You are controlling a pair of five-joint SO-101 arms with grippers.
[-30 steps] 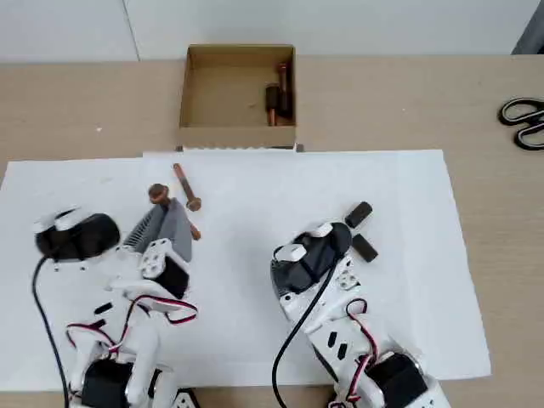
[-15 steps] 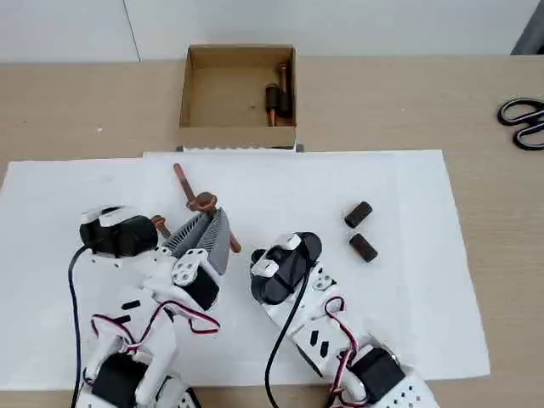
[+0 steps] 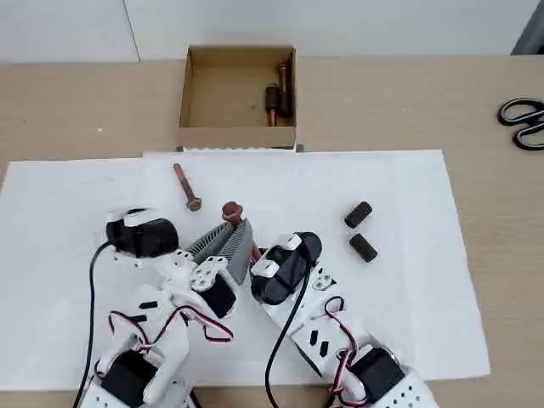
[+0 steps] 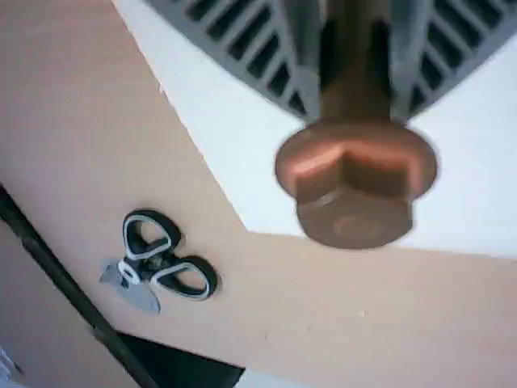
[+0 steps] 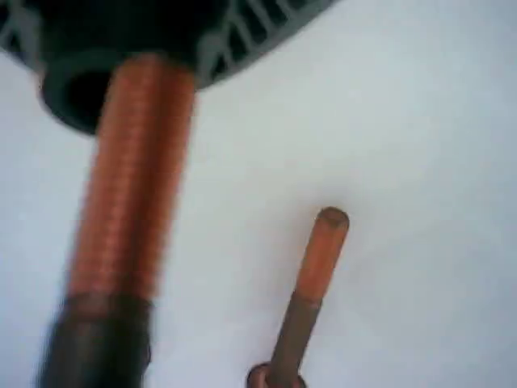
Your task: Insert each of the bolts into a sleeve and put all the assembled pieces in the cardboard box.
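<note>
My left gripper (image 3: 234,226) had its grey ribbed jaws clamped tight on a copper bolt (image 4: 355,182), near the centre of the high view. The bolt's flanged hexagonal head stuck out past the fingertips, smooth with a dull shine. My right gripper (image 5: 97,44) was closed around a black sleeve (image 5: 60,109), a short matte tube with a round bore. The bolt's finely threaded shank met the sleeve at its mouth, but I could not tell whether the tip was inside.

Left of centre and higher, a second bolt (image 3: 186,187) lay flat on the white paper sheet (image 3: 408,289). Right of centre lay an upper sleeve (image 3: 358,213) and a lower sleeve (image 3: 364,247), slightly apart. At top centre the cardboard box (image 3: 217,93) held assembled pieces (image 3: 276,95) against its right wall. Scissors (image 3: 523,119) rested on the tan wood-grain table (image 3: 85,102) at the right edge.
</note>
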